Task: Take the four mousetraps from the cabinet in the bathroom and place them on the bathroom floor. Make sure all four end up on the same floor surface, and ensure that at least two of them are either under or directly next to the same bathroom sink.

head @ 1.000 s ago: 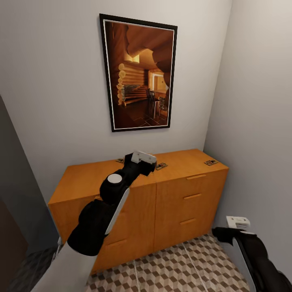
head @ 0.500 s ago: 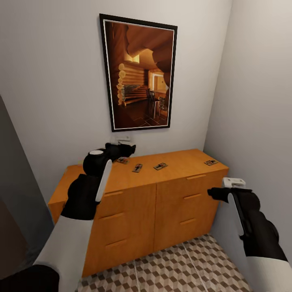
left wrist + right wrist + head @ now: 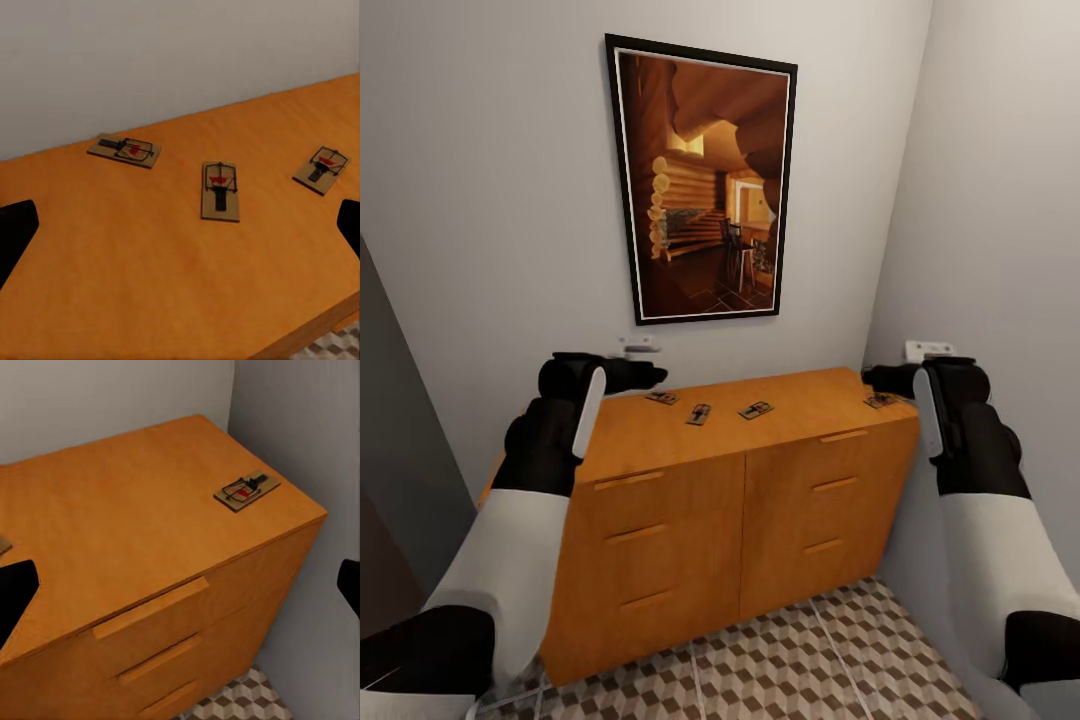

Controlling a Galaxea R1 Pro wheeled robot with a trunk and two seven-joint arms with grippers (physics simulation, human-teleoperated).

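Note:
The orange-brown cabinet (image 3: 690,480) stands against the wall, with its drawers closed. Three mousetraps lie in a row on its top: one (image 3: 662,398) at the back left, one (image 3: 699,414) in the middle, one (image 3: 756,410) to their right. A further mousetrap (image 3: 881,401) sits at the far right corner. My left gripper (image 3: 653,375) hovers open just left of the row; the left wrist view shows the same traps (image 3: 125,150), (image 3: 220,191), (image 3: 322,169) ahead of it. My right gripper (image 3: 872,378) hangs open above the corner trap (image 3: 247,490). Cube-pattern bathroom floor (image 3: 780,660) shows below.
A framed painting (image 3: 702,180) hangs above the cabinet. The right wall (image 3: 1000,250) runs close beside the cabinet's right end and my right arm. A dark panel (image 3: 400,450) stands at the left.
Both arms rose and spread apart. The left gripper swung from the cabinet's front middle to the back left of its top. The right gripper climbed from near the floor to the cabinet's right corner.

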